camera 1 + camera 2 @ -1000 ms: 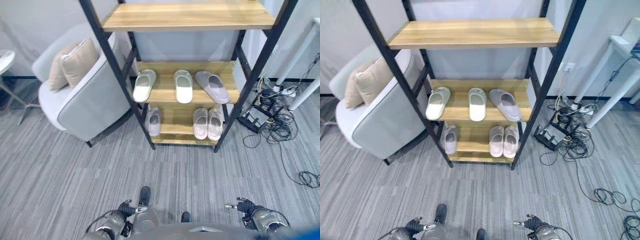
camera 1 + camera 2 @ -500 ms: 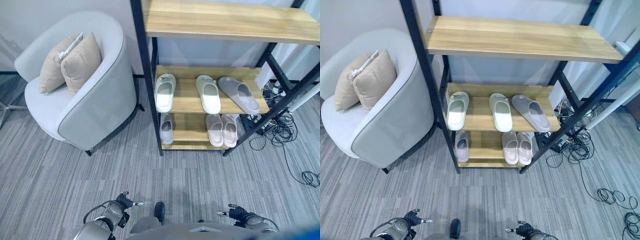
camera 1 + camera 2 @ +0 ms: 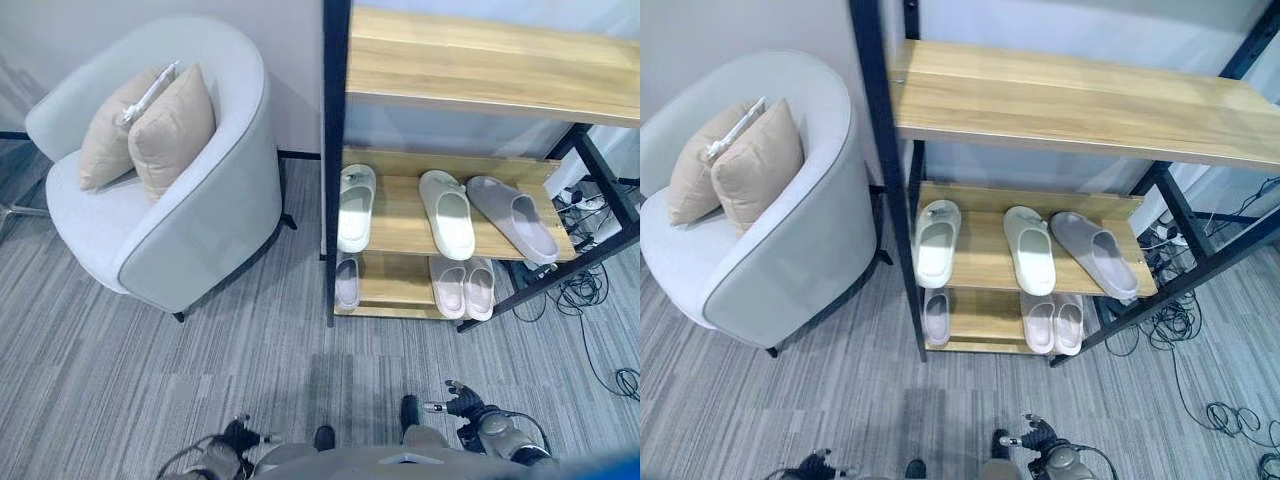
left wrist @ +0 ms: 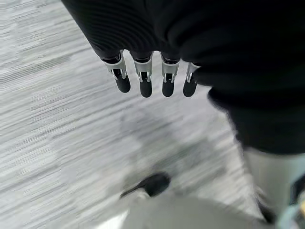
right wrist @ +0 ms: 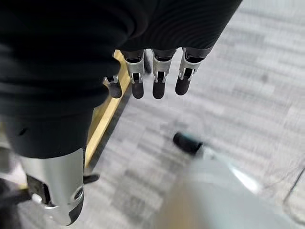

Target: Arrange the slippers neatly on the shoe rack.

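The shoe rack [image 3: 400, 222] stands at the right, wooden shelves on a black frame. Its middle shelf holds a pale green slipper [image 3: 355, 207], a cream slipper [image 3: 447, 213] and a lilac slipper [image 3: 514, 217] lying at an angle. On the bottom shelf a single pink slipper [image 3: 347, 281] lies at the left and a pink pair [image 3: 463, 286] at the right. My left hand [image 3: 238, 438] and right hand [image 3: 462, 402] hang at my sides, far from the rack. Both wrist views show straight fingers [image 4: 143, 78] [image 5: 157, 76] holding nothing.
A grey armchair [image 3: 190, 215] with two beige cushions [image 3: 150, 125] stands left of the rack, close to its black post [image 3: 335, 150]. Cables [image 3: 600, 310] lie on the carpet at the right. A wide top shelf [image 3: 480, 65] overhangs the slippers.
The camera has turned, so the rack now sits further right and the armchair nearer the middle. The slippers keep their places on the shelves. Both hands stay low and empty.
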You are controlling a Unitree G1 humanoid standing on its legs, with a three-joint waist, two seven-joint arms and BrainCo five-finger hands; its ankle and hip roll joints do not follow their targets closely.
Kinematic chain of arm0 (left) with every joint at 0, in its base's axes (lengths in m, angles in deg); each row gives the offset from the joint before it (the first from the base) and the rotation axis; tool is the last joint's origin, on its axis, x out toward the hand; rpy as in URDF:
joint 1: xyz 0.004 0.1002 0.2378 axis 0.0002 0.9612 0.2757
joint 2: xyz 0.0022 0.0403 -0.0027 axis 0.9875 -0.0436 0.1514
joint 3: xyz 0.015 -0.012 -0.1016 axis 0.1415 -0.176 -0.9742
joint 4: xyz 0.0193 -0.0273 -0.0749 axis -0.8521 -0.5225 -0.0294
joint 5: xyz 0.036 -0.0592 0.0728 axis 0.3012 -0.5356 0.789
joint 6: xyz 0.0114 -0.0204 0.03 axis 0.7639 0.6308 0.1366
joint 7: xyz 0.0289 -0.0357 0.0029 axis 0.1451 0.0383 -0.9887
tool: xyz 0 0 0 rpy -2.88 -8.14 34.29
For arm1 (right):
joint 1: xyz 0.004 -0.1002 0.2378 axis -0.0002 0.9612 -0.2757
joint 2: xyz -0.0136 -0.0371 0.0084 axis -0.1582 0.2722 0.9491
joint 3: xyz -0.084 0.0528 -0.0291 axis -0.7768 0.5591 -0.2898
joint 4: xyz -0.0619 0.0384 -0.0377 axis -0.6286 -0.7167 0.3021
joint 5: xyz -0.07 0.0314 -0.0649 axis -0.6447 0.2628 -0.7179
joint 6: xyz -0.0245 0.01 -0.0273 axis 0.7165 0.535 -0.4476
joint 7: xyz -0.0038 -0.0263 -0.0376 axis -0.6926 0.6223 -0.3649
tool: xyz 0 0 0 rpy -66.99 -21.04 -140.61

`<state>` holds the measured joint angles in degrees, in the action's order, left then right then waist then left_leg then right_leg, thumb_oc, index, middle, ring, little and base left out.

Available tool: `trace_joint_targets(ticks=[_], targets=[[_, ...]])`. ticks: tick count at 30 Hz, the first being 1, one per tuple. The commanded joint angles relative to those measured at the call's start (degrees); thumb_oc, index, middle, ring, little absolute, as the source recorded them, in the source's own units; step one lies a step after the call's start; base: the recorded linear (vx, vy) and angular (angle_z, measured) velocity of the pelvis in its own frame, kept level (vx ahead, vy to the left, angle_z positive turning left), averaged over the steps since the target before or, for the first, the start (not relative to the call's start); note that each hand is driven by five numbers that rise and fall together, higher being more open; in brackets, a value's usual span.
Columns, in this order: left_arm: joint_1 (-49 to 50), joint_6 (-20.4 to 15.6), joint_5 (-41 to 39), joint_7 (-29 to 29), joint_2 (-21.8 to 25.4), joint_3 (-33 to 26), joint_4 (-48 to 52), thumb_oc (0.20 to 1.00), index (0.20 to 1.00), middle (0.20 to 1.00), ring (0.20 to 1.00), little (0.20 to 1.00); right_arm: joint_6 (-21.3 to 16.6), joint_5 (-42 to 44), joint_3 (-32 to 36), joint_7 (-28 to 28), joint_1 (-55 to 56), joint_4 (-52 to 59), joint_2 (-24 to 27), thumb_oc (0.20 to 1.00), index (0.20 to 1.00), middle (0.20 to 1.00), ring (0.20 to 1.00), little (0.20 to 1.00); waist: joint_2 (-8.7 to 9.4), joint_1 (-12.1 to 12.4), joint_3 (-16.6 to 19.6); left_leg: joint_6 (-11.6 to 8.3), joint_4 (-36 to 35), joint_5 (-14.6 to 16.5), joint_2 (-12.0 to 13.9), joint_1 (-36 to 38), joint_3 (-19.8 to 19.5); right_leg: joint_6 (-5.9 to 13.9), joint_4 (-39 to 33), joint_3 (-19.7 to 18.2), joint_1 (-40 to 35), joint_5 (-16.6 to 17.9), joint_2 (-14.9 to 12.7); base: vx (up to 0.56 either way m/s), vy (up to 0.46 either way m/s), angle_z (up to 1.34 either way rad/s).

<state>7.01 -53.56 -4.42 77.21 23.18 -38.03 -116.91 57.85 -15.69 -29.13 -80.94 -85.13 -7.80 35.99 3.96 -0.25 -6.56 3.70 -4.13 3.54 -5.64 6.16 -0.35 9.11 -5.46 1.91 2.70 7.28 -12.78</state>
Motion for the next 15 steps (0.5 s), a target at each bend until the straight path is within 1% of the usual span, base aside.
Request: trace_joint_targets(ticks=[1,3,5,6,7,9,10,11,15], targets=[[-3.1,-1.0,1.1,-0.5,-1.2,-0.4,-1.7,1.0,1.0,1.0,1.0,1.0,-1.5,-1.3,0.4,1.9,2.8,3.4,1.8,1.0,1.0,1.0,1.0,1.0,-0.16,-1.0,1.1,-3.53,1.0,0.6,6.2,-4.3,0.0,1.63,1.6,1.0,-2.9,-2.1,-0.4,0.03,-0.113,-0.12],[-2.5,-1.2,1.5,-0.4,-1.6,-0.3,-1.8,1.0,1.0,1.0,1.0,1.0,-2.5,0.1,0.9,1.7,3.9,6.4,2.1,1.0,1.0,1.0,1.0,1.0,-0.41,-1.1,1.7,-4.11,-0.6,-0.3,6.8,-3.4,0.2,1.44,0.6,1.4,-3.9,-2.9,0.1,0.02,-0.11,-0.01],[-2.5,-1.3,1.5,-0.4,-1.8,-0.2,-1.5,1.0,1.0,1.0,1.0,1.0,-3.3,1.7,0.8,1.1,4.4,9.9,2.4,1.0,1.0,1.0,1.0,1.0,-0.92,-1.3,1.9,-4.72,-0.9,-0.8,7.4,-3.7,0.3,1.21,0.5,1.6,-4.1,-3.7,0.5,-0.02,-0.088,-0.17],[-2.4,-1.3,1.5,-0.4,-1.8,-0.2,-1.5,1.0,1.0,1.0,1.0,1.0,-3.3,1.7,0.8,1.1,4.4,9.9,2.5,1.0,1.0,1.0,1.0,1.0,-0.93,-1.4,1.9,-4.72,-0.9,-0.8,7.4,-3.7,0.3,1.2,0.5,1.6,-4.1,-3.7,0.5,-0.06,-0.088,-0.09],[-2.4,-1.4,1.6,-0.8,-2.2,0.0,-1.1,1.0,1.0,1.0,1.0,1.0,-4.0,0.2,0.8,2.9,4.8,14.2,3.1,1.0,1.0,1.0,1.0,1.0,-1.49,-1.7,1.9,-5.24,-0.9,-1.2,7.7,-4.4,0.3,1.1,0.5,2.0,-3.9,-4.4,0.8,-0.06,-0.058,0.1],[-2.5,-1.6,1.7,-1.4,-2.6,0.4,-0.7,1.0,1.0,1.0,1.0,1.0,-5.4,0.6,0.5,3.1,5.4,19.5,3.5,1.0,1.0,1.0,1.0,1.0,-2.11,-1.9,2.3,-5.8,-0.9,-1.6,8.1,-5.2,0.5,1.07,0.5,2.6,-3.7,-5.0,0.9,-0.06,-0.05,0.12],[-2.5,-1.9,2.1,-1.6,-2.9,0.7,-0.5,1.0,1.0,1.0,1.0,1.0,-6.3,0.3,-0.5,2.4,6.2,22.9,3.7,1.0,1.0,1.0,1.0,1.0,-2.48,-2.0,2.6,-6.11,-0.9,-1.6,8.4,-5.4,0.7,1.13,0.5,2.8,-3.6,-5.4,1.0,-0.02,-0.047,0.07],[-2.4,-2.2,2.3,-1.4,-3.4,1.1,-0.3,1.0,1.0,1.0,1.0,1.0,-7.3,2.0,-2.8,-0.3,6.4,26.0,3.4,1.0,1.0,1.0,1.0,1.0,-2.78,-1.9,2.8,-6.42,-0.9,-1.7,8.7,-5.0,0.8,0.81,0.5,2.7,-4.2,-5.7,1.3,-0.01,-0.046,0.04],[-2.6,-2.4,3.0,-1.4,-3.9,2.3,-0.2,1.0,1.0,1.0,1.0,1.0,-8.4,4.1,-6.7,-2.6,5.4,30.3,3.0,1.0,1.0,1.0,1.0,1.0,-3.13,-1.7,2.7,-6.72,-0.9,-1.9,8.9,-4.7,0.3,0.37,0.5,3.1,-5.0,-6.5,1.6,0.0,-0.012,0.01]])
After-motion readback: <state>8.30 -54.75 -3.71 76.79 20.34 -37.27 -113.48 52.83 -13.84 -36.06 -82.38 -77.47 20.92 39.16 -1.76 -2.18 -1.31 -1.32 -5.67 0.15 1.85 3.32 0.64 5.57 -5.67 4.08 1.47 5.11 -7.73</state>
